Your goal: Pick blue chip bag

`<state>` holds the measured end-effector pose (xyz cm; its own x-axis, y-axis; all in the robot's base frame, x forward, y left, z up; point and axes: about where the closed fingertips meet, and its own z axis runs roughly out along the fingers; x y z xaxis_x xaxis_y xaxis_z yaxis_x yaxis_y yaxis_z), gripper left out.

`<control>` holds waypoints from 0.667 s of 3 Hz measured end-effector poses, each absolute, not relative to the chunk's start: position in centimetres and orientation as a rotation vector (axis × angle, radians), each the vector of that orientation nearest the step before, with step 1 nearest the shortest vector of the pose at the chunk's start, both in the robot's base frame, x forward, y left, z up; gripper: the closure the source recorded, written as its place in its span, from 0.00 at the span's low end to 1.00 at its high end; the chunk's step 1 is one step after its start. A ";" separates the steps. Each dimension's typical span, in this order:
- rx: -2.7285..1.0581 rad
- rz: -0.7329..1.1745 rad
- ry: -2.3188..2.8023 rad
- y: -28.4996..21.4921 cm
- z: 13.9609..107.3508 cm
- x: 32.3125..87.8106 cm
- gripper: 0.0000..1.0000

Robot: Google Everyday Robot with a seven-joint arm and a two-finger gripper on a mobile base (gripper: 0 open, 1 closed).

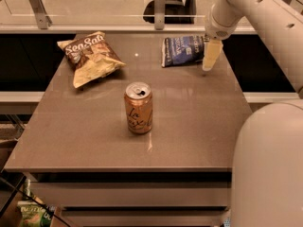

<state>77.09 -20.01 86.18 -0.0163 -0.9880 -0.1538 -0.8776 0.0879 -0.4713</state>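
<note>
A glossy brown table fronts a glass railing with metal posts. The hand hovers above the table's far right.

The white arm enters from the far right corner and slopes down and leftward, ending in a rounded wrist. From the wrist the tool hangs down at a slant. It is pale yellow and tilted, its tip toward the left, at the far right of the scene. A broad white curved shell of the robot fills the near right corner.
</note>
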 end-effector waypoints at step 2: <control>-1.839 -0.329 1.938 -19.8 85.5 77.3 0.41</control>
<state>77.31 -19.76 85.54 -0.0135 -0.9879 -0.1544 -0.8815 0.0847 -0.4645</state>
